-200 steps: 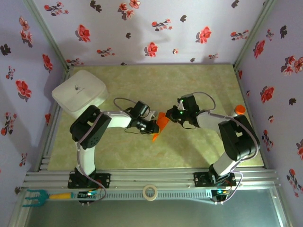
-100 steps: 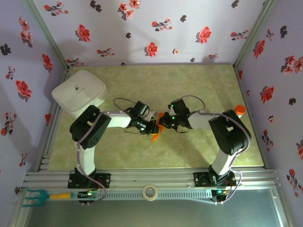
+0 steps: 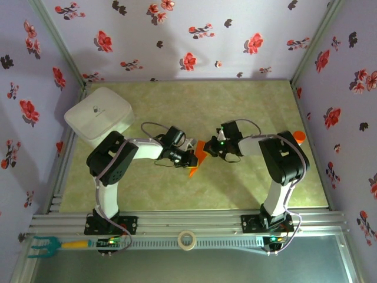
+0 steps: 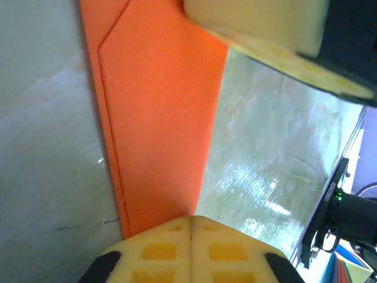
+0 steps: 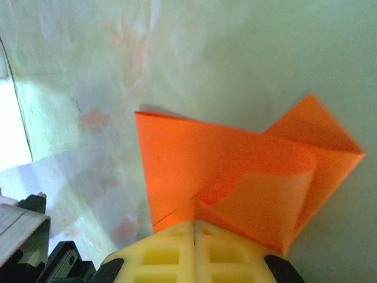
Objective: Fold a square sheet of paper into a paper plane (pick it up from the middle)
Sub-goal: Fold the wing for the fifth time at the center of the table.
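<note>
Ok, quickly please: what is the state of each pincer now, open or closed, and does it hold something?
Left pincer: closed, holding the folded orange paper.
Right pincer: closed, holding nothing, pressing on the same folded orange paper.

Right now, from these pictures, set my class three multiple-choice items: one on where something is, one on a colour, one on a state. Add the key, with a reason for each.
1. Where does the white box stand on the table?
A. at the far left corner
B. at the near right corner
C. in the middle

2. What colour is the sheet of paper?
A. blue
B. orange
C. white

3. How is the right pincer?
A. wide open above the paper
B. shut, holding nothing
C. shut on the sheet of paper

Key:
1 A: the top view shows it at the far left, next to the wall.
2 B: both wrist views show bright orange.
3 B: its fingers meet, with nothing pinched between them.
</note>
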